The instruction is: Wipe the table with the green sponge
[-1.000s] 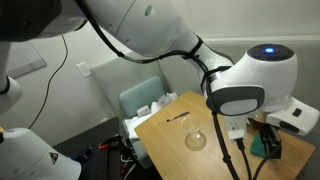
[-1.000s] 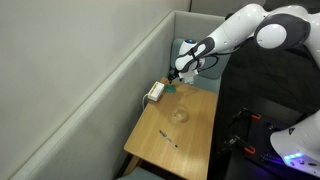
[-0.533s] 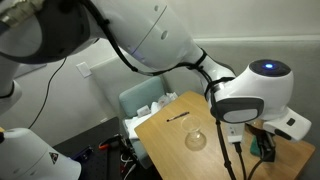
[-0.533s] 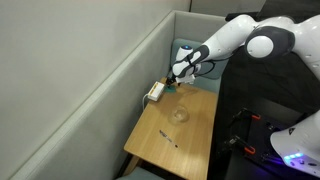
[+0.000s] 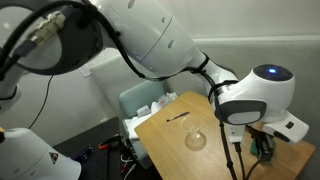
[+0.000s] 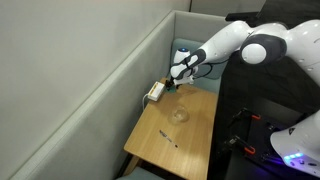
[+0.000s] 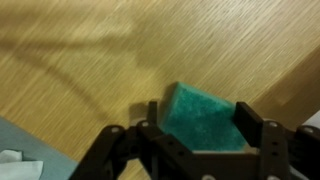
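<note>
green sponge (image 7: 205,120) between the closing gripper (image 7: 200,110) fingers, low over the bench (image 7: 80,60) at its far end, near the edge. Risks: soft pad squirms out under wiping pressure; a wide sweep clips the glass (image 5: 197,140).

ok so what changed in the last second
The hand moved down toward the green sponge on the table, its fingers starting to close, and the arm behind it swung along. Nothing was picked up or let go. The glass and the box stayed put.
</note>
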